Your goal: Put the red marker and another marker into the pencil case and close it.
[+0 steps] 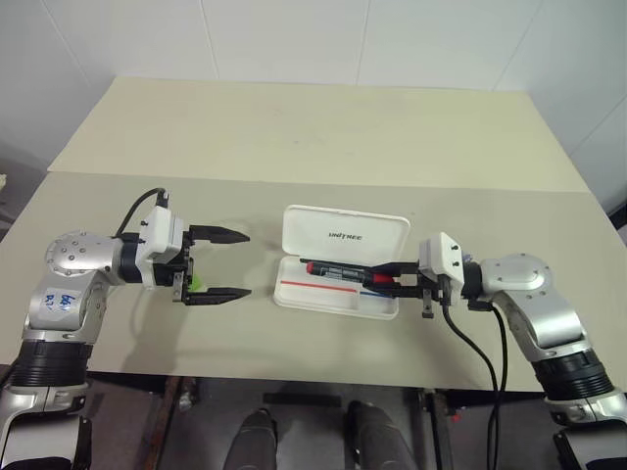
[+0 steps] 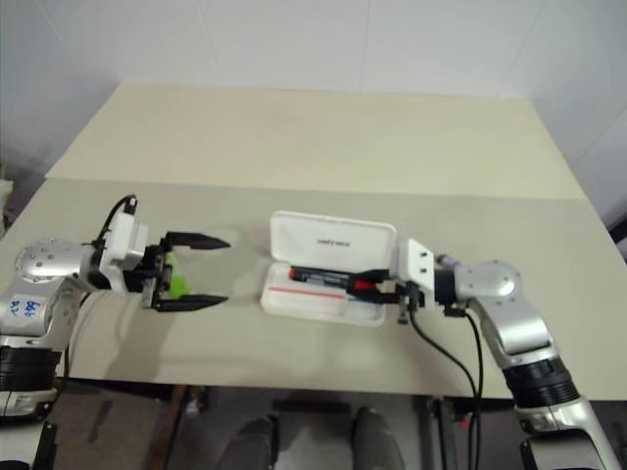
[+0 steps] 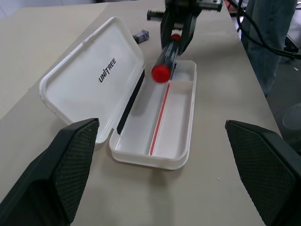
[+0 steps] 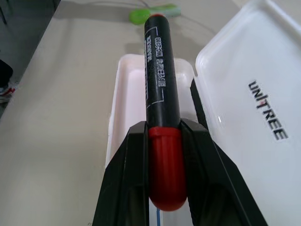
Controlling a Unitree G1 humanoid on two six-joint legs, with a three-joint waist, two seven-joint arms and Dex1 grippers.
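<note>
While the right gripper (image 1: 400, 277) clamps the red marker (image 1: 338, 269) by its cap over the open pencil case (image 1: 338, 264) near the table's (image 1: 323, 127) front edge, this light, stiff, smooth barrel could slip; the left gripper (image 1: 223, 264) stands wide beside the green highlighter (image 2: 174, 284).

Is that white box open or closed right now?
Open: the pencil case has its lid swung back, the tray's inside showing.

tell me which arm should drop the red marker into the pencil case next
Right. Its end effector already grips the red marker above the open pencil case; the left end effector is open, beside the case.
</note>
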